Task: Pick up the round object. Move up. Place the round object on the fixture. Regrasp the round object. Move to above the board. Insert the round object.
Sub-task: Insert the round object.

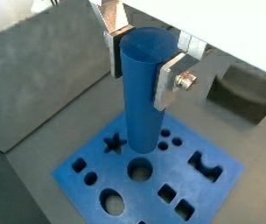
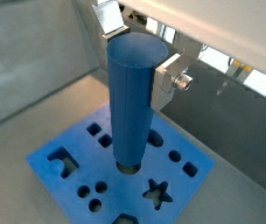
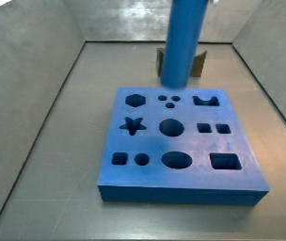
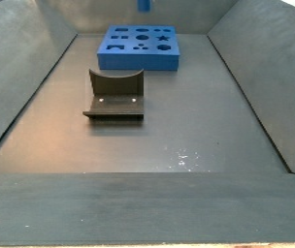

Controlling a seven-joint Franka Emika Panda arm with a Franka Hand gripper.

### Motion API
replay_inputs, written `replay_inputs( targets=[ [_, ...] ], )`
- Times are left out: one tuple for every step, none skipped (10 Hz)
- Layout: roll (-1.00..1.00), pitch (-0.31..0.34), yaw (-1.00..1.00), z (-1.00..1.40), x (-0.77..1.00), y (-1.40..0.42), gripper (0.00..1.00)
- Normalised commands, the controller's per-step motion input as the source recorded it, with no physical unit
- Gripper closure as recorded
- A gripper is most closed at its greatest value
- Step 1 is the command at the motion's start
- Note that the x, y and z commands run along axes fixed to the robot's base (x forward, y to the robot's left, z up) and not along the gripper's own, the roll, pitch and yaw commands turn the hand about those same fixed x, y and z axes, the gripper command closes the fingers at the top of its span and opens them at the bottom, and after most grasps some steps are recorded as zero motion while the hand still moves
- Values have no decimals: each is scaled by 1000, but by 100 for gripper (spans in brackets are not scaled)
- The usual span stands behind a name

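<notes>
- In both wrist views you see the gripper [image 1: 143, 54] clamped on the round object [image 1: 143, 96], its silver fingers [image 1: 171, 77] pressed against the upper part of the peg on opposite sides.
- The round object hangs upright from the gripper, its lower end above the board [image 1: 94, 162], over the large round hole near the board's middle [image 1: 140, 168].
- In a wrist view [image 2: 129, 166] the peg's lower end lines up with that hole; you cannot tell whether it has entered it or only hovers above.
- In a side view the round object [image 3: 183, 42] shows as a blue column above the far part of the board [image 3: 183, 184], and the gripper itself is out of frame.
- The fixture [image 4: 115, 97] stands on the grey bench [image 4: 177, 145], well apart from the board [image 4: 117, 60], with its notch bare.
- In a side view you find a small brown piece of the fixture [image 3: 199, 64] just behind the peg.
</notes>
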Motion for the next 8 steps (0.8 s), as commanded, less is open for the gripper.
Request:
replay_inputs(
  targets=[
    [-84, -129, 0, -854, 0, 0, 100],
    [-57, -100, 0, -591, 0, -80, 100],
    [0, -33, 0, -349, 0, -200, 100],
    [60, 0, 0, -129, 94, -294, 100],
    [77, 0, 0, -51, 37, -191, 100],
    [20, 1, 0, 0, 0, 0, 100],
    [94, -11, 0, -137, 0, -69, 100],
    [113, -219, 0, -217, 0, 0, 100]
  ],
)
